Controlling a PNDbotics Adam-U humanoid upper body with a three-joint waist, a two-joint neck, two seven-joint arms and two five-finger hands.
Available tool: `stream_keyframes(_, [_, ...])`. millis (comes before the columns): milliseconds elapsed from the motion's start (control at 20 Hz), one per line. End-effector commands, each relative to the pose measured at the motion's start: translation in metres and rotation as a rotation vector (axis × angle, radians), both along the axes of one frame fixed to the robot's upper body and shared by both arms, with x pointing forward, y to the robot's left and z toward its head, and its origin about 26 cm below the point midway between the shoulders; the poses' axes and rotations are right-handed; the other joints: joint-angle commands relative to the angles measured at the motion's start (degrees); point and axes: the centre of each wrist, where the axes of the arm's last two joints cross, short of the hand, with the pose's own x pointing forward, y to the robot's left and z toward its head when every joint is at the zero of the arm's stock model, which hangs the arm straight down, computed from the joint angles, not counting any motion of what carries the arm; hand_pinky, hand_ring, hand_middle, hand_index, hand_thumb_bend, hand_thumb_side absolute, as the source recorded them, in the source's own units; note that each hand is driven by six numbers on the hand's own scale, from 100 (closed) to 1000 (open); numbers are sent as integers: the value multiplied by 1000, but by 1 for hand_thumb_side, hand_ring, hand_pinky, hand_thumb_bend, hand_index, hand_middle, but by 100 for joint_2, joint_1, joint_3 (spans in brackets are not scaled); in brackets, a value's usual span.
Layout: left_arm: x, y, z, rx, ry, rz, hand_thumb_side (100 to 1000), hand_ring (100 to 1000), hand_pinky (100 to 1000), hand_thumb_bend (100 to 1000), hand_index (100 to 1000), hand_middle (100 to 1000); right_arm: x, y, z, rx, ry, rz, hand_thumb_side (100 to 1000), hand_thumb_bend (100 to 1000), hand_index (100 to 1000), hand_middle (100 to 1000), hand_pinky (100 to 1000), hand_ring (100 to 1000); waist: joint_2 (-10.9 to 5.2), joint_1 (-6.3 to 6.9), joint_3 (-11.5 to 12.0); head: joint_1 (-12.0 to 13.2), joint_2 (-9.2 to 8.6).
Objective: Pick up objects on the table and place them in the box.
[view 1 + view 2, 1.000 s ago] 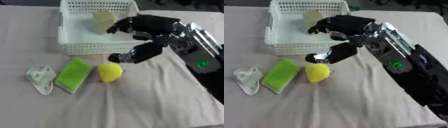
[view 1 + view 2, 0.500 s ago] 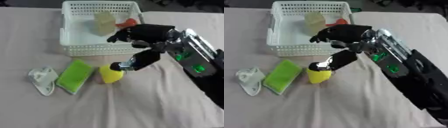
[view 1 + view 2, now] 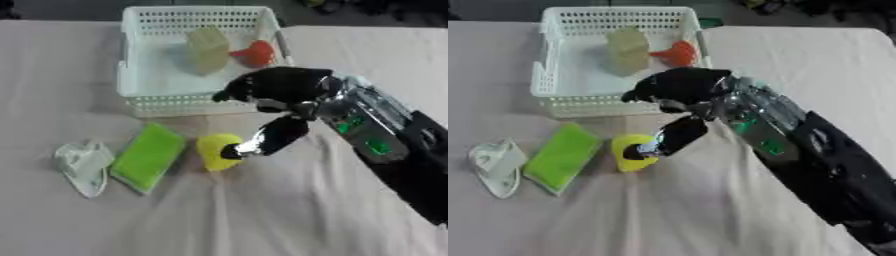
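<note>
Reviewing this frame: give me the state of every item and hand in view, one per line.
white basket: upright on the table, holding two items.
pale yellowish item: inside the basket.
orange-red item: inside the basket, by its right wall.
yellow object: on the cloth, thumb tip above it, not lifted.
green sponge: flat on the cloth, untouched.
white crumpled item: on the cloth, untouched.
right hand: over the yellow object, fingers open, nothing gripped.
Left hand: not in view.
</note>
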Motion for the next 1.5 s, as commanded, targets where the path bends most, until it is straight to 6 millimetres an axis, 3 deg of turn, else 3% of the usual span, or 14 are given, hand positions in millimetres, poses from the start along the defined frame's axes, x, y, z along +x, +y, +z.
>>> stream_keyframes(50, [-2,0,7,14,-24,-3,954,994,1000,100,977,941,5,-1,0,-33,-14,-9,863,695,1000,877,890,945,-84,49,3,-40,-67])
stream_keyframes(650, [-2,-1,7,16,-19,-9,947,992,1000,100,972,937,19,-2,-16,-115,28,-26,765,759,1000,883,898,950,-56,62,19,-75,-84])
stream_keyframes(1500, [-1,-3,6,12,-15,-15,949,990,1000,100,970,934,34,-1,-35,-148,81,-46,743,728,987,862,886,913,-14,76,68,-124,-134])
